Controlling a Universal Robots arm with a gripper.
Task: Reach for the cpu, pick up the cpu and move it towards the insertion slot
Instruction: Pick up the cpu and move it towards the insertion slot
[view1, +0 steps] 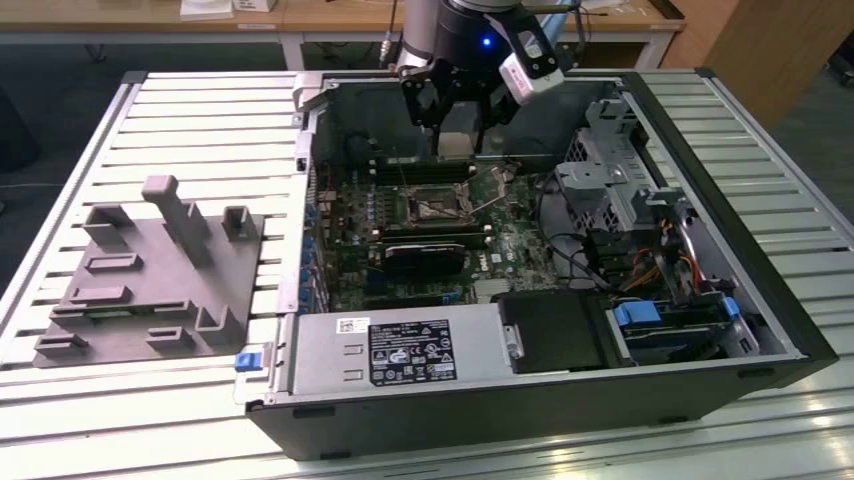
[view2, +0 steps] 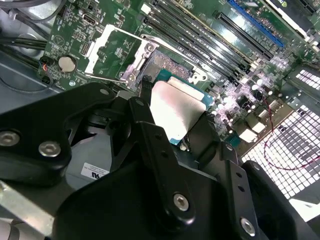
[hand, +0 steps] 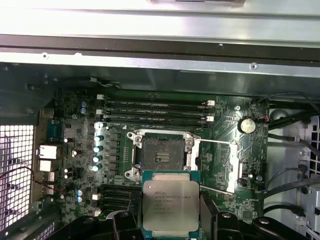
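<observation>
In the exterior view, going left to right, the grey fixture block (view1: 154, 275) sits outside the open computer case (view1: 747, 290). Above the motherboard, the gripper (hand: 170, 220) is closed on the cpu (hand: 170, 205), just short of the insertion slot (hand: 159, 157) (frame open). A tilted chip could bend socket pins.

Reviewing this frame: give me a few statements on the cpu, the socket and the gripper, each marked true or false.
1. The cpu is held in the gripper, above the motherboard. True.
2. The cpu is already seated in the insertion slot. False: the slot's dark centre is bare, and the chip is beside it, not in it.
3. The slot's metal frame is swung open to one side. True.
4. In the exterior view the gripper hangs over the grey plastic fixture. False: it is inside the open computer case, near the far wall.
</observation>
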